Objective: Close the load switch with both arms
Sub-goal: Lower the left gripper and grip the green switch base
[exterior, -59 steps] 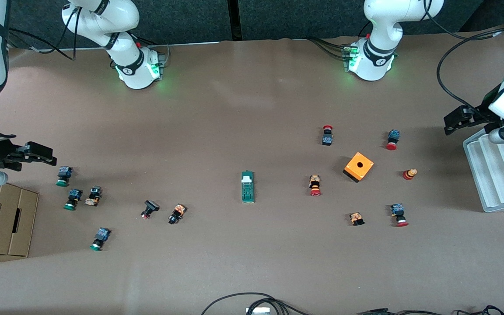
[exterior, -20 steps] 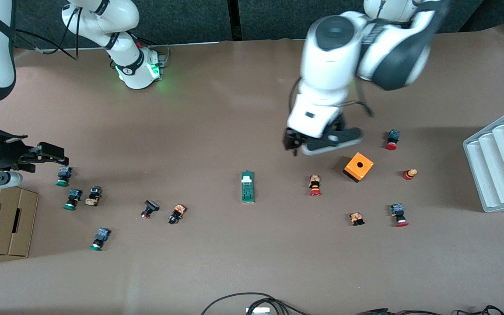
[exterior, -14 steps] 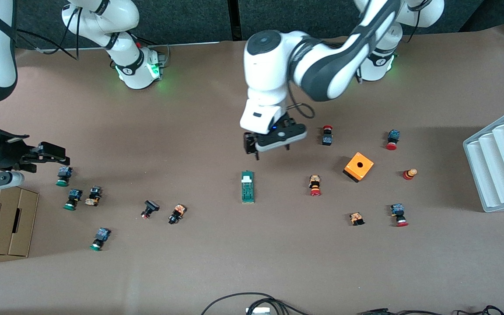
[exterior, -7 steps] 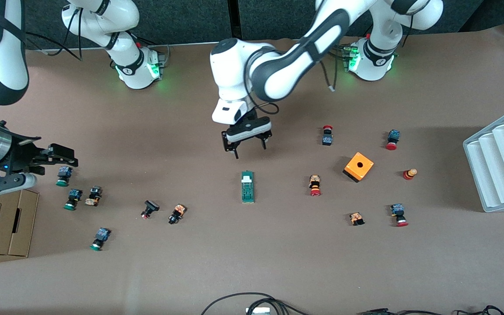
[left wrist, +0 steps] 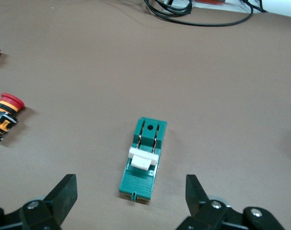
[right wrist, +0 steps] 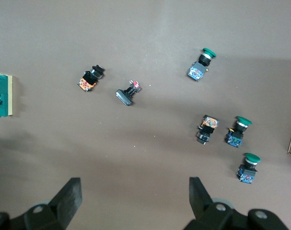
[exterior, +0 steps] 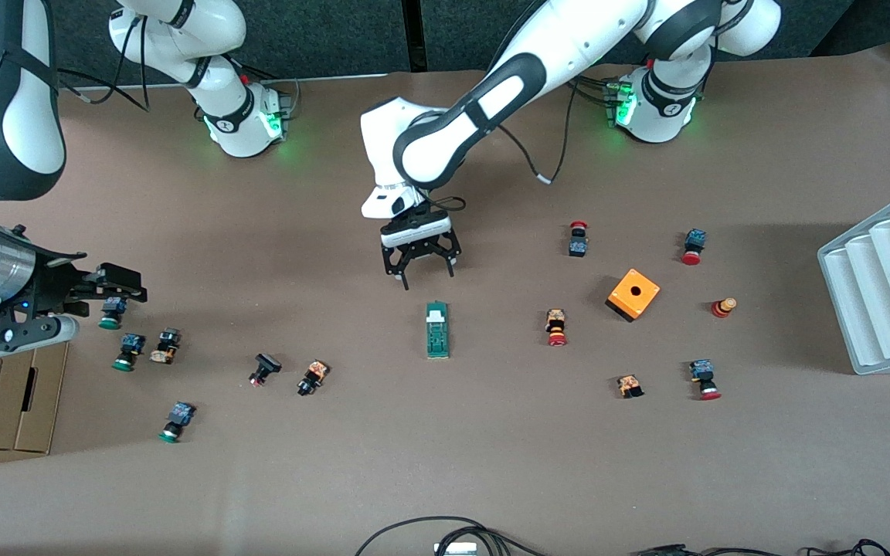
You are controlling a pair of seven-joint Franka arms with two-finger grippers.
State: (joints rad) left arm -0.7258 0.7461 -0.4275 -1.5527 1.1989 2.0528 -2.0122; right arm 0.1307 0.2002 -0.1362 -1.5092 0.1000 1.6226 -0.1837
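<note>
The load switch point(exterior: 437, 330) is a narrow green block with a white tab, lying flat in the middle of the table. In the left wrist view the load switch point(left wrist: 144, 160) lies just ahead of the fingers. My left gripper point(exterior: 426, 276) hangs open and empty over bare table by the switch's white-tab end; the left gripper point(left wrist: 129, 179) has its fingers spread wider than the block. My right gripper point(exterior: 122, 286) is open and empty over the green-capped push buttons at the right arm's end. The right gripper point(right wrist: 134, 184) sees the load switch point(right wrist: 2, 94) at its frame's edge.
Green-capped push buttons point(exterior: 124, 349) and black ones point(exterior: 311, 377) lie toward the right arm's end. An orange box point(exterior: 633, 294) and red-capped buttons point(exterior: 556, 327) lie toward the left arm's end, with a white ribbed tray point(exterior: 881, 286). A cardboard holder point(exterior: 5, 386) sits under the right arm.
The left arm has swung in from its end of the table to the middle and come down close to the load switch. The right gripper has crept slightly toward the middle.
</note>
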